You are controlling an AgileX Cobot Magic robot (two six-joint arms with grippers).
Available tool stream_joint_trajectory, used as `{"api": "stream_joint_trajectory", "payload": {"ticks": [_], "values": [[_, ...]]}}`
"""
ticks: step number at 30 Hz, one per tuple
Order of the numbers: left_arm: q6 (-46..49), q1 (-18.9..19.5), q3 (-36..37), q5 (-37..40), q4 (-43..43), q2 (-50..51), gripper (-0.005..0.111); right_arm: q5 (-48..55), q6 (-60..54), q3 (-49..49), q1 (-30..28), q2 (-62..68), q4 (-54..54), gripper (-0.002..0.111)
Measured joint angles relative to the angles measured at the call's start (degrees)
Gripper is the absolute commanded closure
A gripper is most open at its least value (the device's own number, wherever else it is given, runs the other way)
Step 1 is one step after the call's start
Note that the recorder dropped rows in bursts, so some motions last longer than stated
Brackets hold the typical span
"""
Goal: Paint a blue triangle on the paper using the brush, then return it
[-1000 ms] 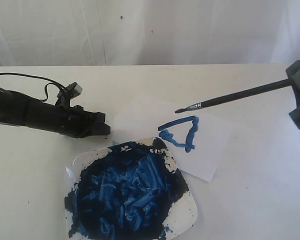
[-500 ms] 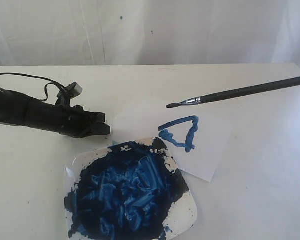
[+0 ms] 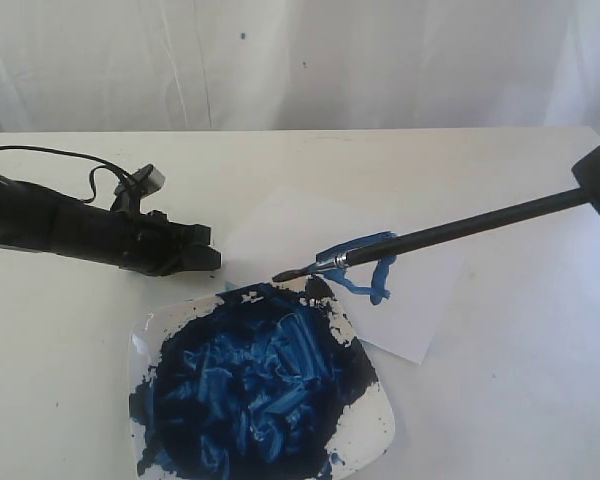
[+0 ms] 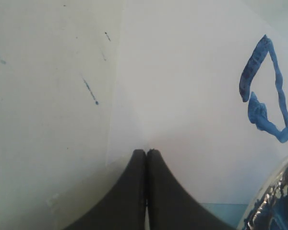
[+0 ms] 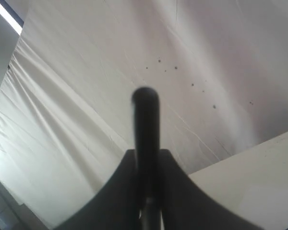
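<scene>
The blue triangle (image 3: 384, 275) looks unfinished on the paper (image 3: 420, 310); right gripper (image 5: 146, 163) clamps the brush (image 3: 450, 232), not yet returned; left gripper (image 4: 146, 152) closed, empty

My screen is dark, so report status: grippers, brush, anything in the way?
Left gripper shut, at paper edge. Right gripper shut on brush, tip at plate rim. Triangle partly painted. No obstacle.

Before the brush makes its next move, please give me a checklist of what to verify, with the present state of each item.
1. Right gripper shut on the brush: ok.
2. Blue triangle drawn on the paper: not yet complete.
3. Left gripper shut, at the paper's edge: ok.
4. Left gripper pressing the paper down: cannot tell.
5. Bristles touching the plate: cannot tell.
</scene>
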Motion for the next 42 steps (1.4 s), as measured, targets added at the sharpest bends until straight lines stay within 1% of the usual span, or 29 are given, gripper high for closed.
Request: {"api": "stream_joint_trajectory", "payload": {"ticks": [7, 14, 17, 25, 31, 35, 42], "values": [[0.00, 0.00, 0.00, 0.00, 0.00, 0.00, 0.107, 2.17, 2.69, 0.00, 0.00, 0.70, -1.88, 0.108], [0.00, 0.00, 0.00, 0.00, 0.00, 0.00, 0.107, 2.00, 3.27, 0.00, 0.00, 5.27, -1.99, 0.108], [0.00, 0.00, 0.00, 0.00, 0.00, 0.00, 0.107, 1.66, 3.80, -0.29, 0.00, 8.77, -2.10, 0.108], [0.00, 0.00, 0.00, 0.00, 0.00, 0.00, 0.107, -2.10, 4.30, -5.08, 0.00, 20.56, -2.58, 0.108], [0.00, 0.00, 0.00, 0.00, 0.00, 0.00, 0.107, -2.87, 5.42, -8.63, 0.00, 29.30, -5.94, 0.108], [0.00, 0.00, 0.00, 0.00, 0.00, 0.00, 0.107, -3.23, 5.69, -10.37, 0.00, 35.06, -6.30, 0.108], [0.00, 0.00, 0.00, 0.00, 0.00, 0.00, 0.107, -5.64, 10.03, -13.22, 0.00, 44.21, -6.92, 0.108]]}}
